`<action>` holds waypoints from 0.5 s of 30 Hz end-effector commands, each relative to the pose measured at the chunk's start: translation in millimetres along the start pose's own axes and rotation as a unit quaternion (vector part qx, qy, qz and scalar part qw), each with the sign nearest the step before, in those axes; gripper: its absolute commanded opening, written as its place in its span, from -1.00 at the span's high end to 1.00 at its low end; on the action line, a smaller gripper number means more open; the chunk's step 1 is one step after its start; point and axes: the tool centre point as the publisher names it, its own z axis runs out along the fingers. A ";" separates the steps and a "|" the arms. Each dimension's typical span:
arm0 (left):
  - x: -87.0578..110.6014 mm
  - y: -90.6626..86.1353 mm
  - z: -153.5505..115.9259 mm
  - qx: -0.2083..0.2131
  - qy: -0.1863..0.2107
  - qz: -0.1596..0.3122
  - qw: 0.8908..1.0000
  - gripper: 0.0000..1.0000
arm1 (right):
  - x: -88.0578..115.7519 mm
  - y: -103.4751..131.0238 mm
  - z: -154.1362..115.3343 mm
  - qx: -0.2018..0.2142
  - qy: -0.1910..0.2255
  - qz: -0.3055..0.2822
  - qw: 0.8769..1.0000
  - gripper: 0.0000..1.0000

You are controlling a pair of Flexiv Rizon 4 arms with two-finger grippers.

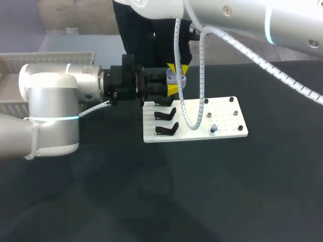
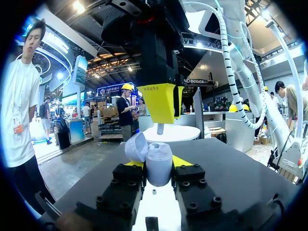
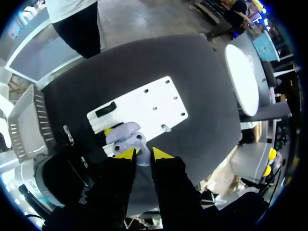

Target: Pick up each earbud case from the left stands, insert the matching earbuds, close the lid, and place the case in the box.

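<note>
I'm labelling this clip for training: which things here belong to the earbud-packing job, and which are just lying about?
Job: open earbud case, held in the jaws of the left arm; right arm above it; white board with black stands and pegs; pale box.
Lying about: nothing stray that I can see, only the black table cover.

head: overhead, looking down | wrists: close | shared: white board

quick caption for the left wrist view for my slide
Left gripper holds the open lavender earbud case while the right gripper hangs above it, an earbud at its tips.
</note>
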 end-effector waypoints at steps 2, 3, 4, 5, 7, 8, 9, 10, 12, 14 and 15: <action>0.2 0.6 0.0 0.000 0.000 0.000 1.000 1.00 | -2.6 4.5 -1.2 0.005 0.003 -0.001 1.000 1.00; 0.2 0.6 0.0 0.000 0.000 0.000 1.000 1.00 | -2.4 4.7 -1.1 0.004 0.002 -0.002 1.000 1.00; 0.2 0.6 0.0 0.000 0.000 0.000 1.000 1.00 | -2.0 4.9 -0.8 0.004 0.003 -0.002 1.000 1.00; 0.2 0.6 0.0 0.000 0.000 0.000 1.000 1.00 | -1.7 5.0 -0.6 0.003 0.004 -0.002 1.000 1.00; 0.2 0.6 0.0 0.000 0.000 0.000 1.000 1.00 | -0.7 5.0 1.0 0.003 0.006 -0.002 1.000 1.00; 0.2 0.6 0.0 0.000 0.000 0.000 1.000 1.00 | -0.4 5.2 1.8 0.002 0.008 -0.003 1.000 1.00; 0.2 0.6 0.0 0.000 0.000 0.000 1.000 1.00 | -0.1 5.2 2.9 0.004 0.008 -0.003 1.000 1.00; 0.2 0.6 0.0 0.000 0.000 0.000 1.000 1.00 | 0.0 5.1 3.2 0.005 0.008 -0.003 1.000 1.00; 0.2 0.6 0.0 0.000 0.000 0.000 1.000 1.00 | 0.4 5.1 3.7 0.005 0.009 -0.003 1.000 1.00; 0.2 0.6 0.0 0.000 0.000 0.000 1.000 1.00 | 0.3 4.8 3.9 0.006 0.008 -0.003 1.000 1.00; 0.2 0.6 0.0 0.000 0.000 0.000 1.000 1.00 | 0.0 4.5 4.2 0.006 0.008 -0.002 1.000 1.00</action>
